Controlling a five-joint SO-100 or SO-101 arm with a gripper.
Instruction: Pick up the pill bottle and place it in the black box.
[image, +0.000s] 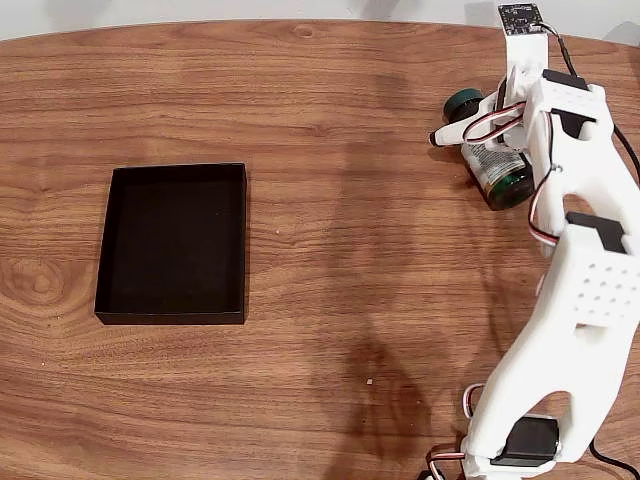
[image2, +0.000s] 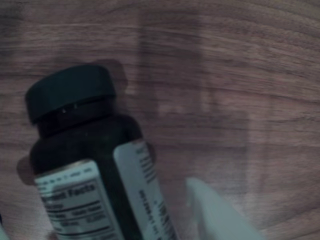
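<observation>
A wood-grain tabletop (image: 330, 200) is filling both views, its brown boards running side to side, with a pale strip of wall showing along the top edge of the fixed view. The pill bottle (image: 500, 172) is lying on its side at the far right, under the white arm (image: 575, 300). The gripper (image: 466, 128) is reaching over it, jaws standing apart above the bottle's body, not visibly pressing. The wrist view is showing the label (image2: 75, 197) reading "Facts". The black box (image: 110, 240) is sitting well apart at left.
</observation>
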